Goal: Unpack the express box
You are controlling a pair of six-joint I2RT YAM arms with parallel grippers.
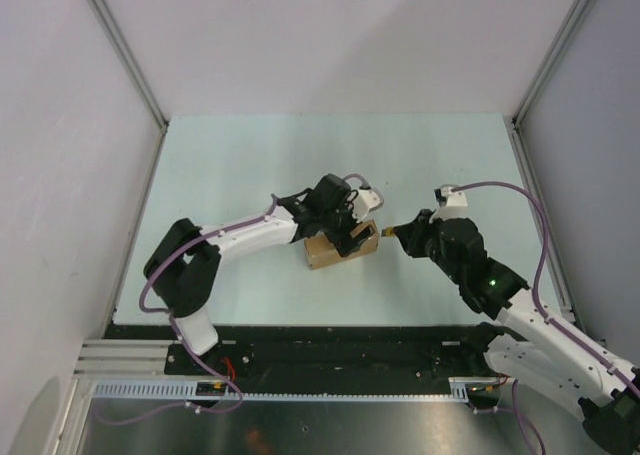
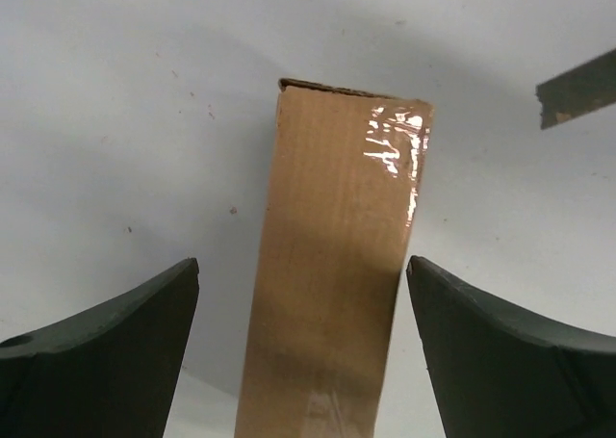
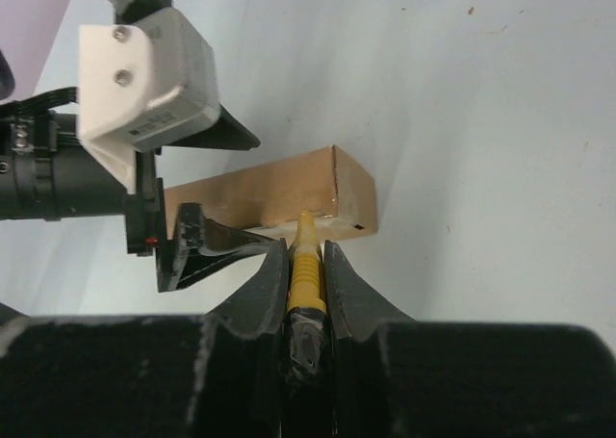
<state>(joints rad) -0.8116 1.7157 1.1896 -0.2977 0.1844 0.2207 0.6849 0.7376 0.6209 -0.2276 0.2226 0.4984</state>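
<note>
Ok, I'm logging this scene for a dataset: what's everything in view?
box: one, brown, mid-table
tape: one strip, clear and glossy, on the box's end
knife: one, yellow and black, tip pointing at the box
table: one, pale, under everything
left pincer: one, dark, open, a finger on either side of the box
right pincer: one, dark, shut on the knife

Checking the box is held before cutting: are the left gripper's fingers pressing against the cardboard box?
No; the fingers of the left gripper stand clear of the express box, a gap showing on each side.
</note>
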